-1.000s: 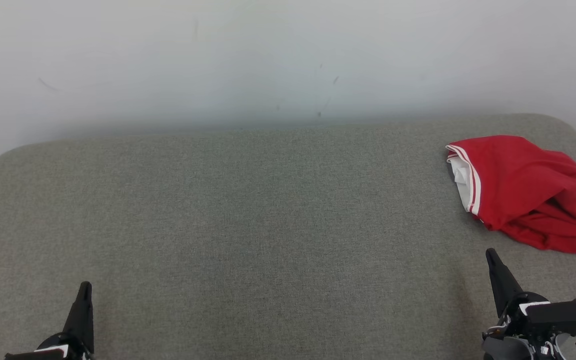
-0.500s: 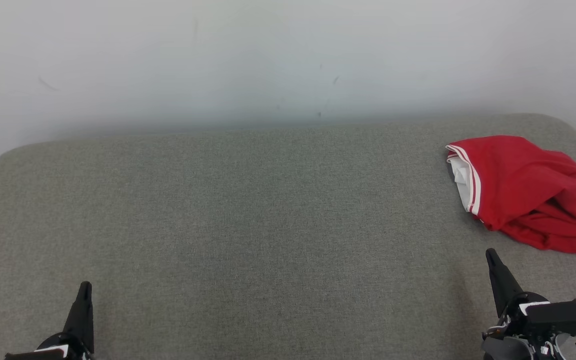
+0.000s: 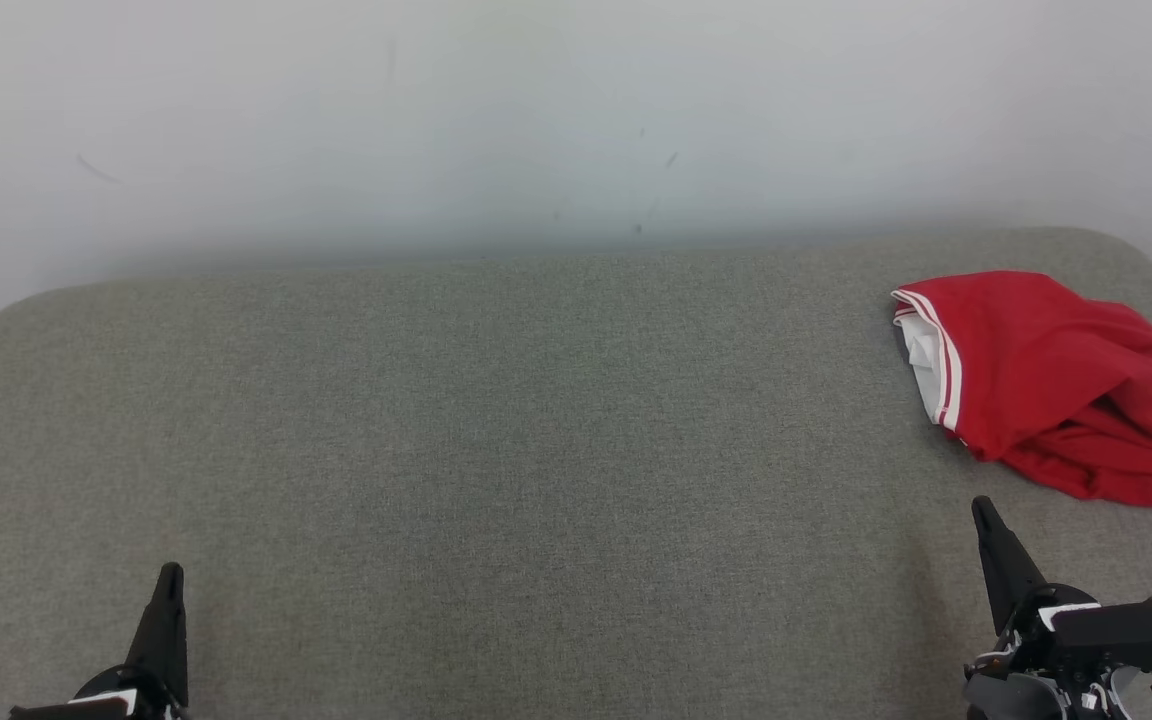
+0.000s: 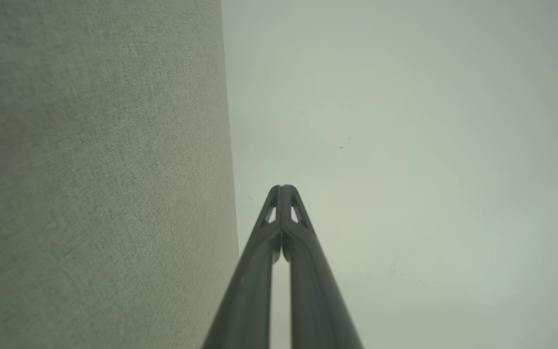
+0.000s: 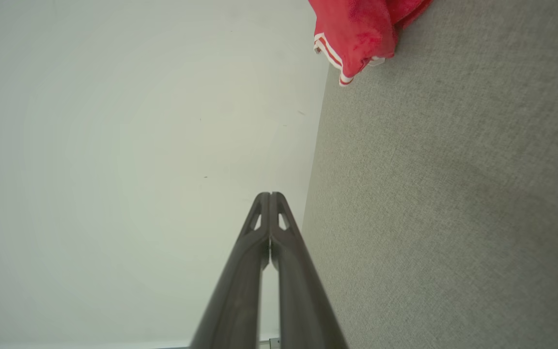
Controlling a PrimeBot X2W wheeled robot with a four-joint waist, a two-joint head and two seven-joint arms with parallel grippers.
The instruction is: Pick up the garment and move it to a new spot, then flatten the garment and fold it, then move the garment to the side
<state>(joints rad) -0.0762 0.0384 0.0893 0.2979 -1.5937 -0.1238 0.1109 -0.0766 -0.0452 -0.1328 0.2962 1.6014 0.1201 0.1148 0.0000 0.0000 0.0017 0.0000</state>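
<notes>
We see the garment [image 3: 1046,385] lying crumpled at the far right of the tabletop [image 3: 536,420], close to that surface's rounded far-right corner. It is red and bunched into a loose heap, with folds gathering toward its near edge. Its left-hand hem carries thin white stripes, with a white lining showing just inside. Neither claw touches it. In the right wrist view the same heap sits at the top edge of the frame, its striped hem toward the line where the grey fabric meets the wall.

The tabletop is covered in grey woven fabric, has rounded corners, and runs the whole width of the head view. Behind it stands a plain white wall [image 3: 536,120] with a few faint marks.

The right claw [image 3: 981,505] is the nearer one to the garment, at the lower right of the head view and pointing up the frame. A strip of grey fabric lies between its tip and the garment's near edge. In its wrist view the two dark fingers are pressed together at the tips, gripping nothing. The left claw [image 3: 169,572] sits at the lower left, well apart from the garment with the broad grey surface between them — its fingers too meet at the tips in its wrist view and hold nothing.
</notes>
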